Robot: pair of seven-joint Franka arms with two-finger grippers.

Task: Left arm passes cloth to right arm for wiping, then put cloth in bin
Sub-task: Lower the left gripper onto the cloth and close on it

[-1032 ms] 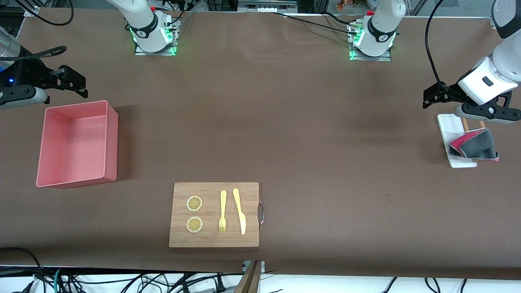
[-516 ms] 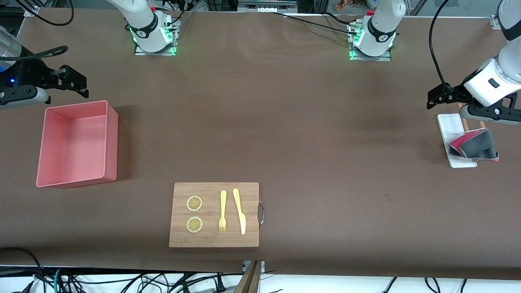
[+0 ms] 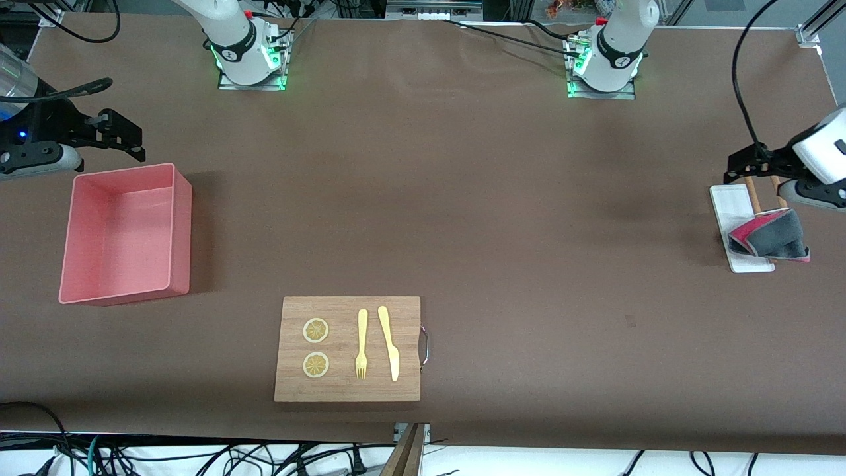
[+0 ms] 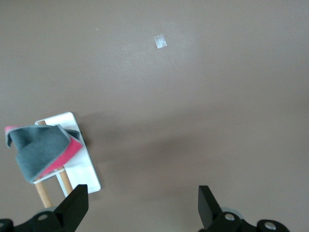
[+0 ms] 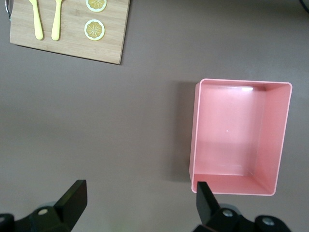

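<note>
cloth [image 3: 770, 239] on white tray [image 3: 732, 201], both grippers up w/ jaws wide, empty
left gripper [image 3: 750, 166] above tray; right gripper [image 3: 119, 137] by bin [image 3: 180, 225]; left wrist cam shows small pale scrap [image 4: 161, 42] near tray.

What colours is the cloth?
The cloth is dark grey and pinkish-red, clearest in the left wrist view.

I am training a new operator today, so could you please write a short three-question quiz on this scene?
1. True or false: the cloth is already in the bin.
2. What lies on the wooden board? A) two lemon slices, a fork and a knife; B) a spoon and a cup; C) the cloth.
3. Fill in: both the left gripper and the right gripper are ____ and hold nothing.

Key:
1. False: the cloth hangs on a small rack over the white tray, at the left arm's end of the table.
2. A.
3. Open.
</note>
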